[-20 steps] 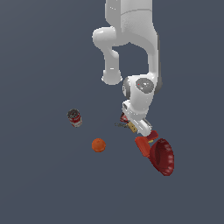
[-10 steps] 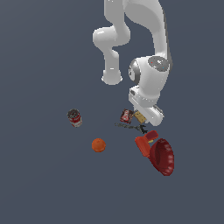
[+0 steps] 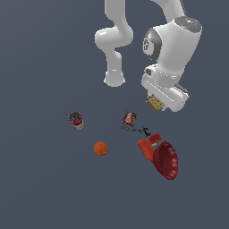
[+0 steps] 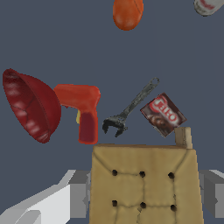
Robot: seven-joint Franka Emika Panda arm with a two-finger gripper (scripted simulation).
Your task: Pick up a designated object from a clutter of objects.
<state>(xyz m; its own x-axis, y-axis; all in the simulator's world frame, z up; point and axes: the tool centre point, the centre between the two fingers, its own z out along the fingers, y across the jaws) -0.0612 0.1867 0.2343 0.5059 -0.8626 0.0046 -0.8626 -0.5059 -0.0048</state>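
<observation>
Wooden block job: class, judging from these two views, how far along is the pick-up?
Done: the wooden block sits between the fingers of the gripper, lifted above the floor, clear of the red bowl, wrench and Jell-O box. Nothing obvious remains except holding it steady.

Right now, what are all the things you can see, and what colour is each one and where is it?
wooden block: one, tan-yellow with a dotted grid, held between the gripper fingers, lifted off the floor.
can: one, red-labelled, farthest toward the exterior view's left.
ball: one, orange, on the floor near the can.
picture box: one, small, red and white, beside the wrench.
wrench: one, thin, dark, between the picture box and the red drill.
red drill: one, red, next to the bowl.
bowl: one, dark red, tipped on its side.
arm: one, white.
gripper: one, white, shut on the wooden block.
</observation>
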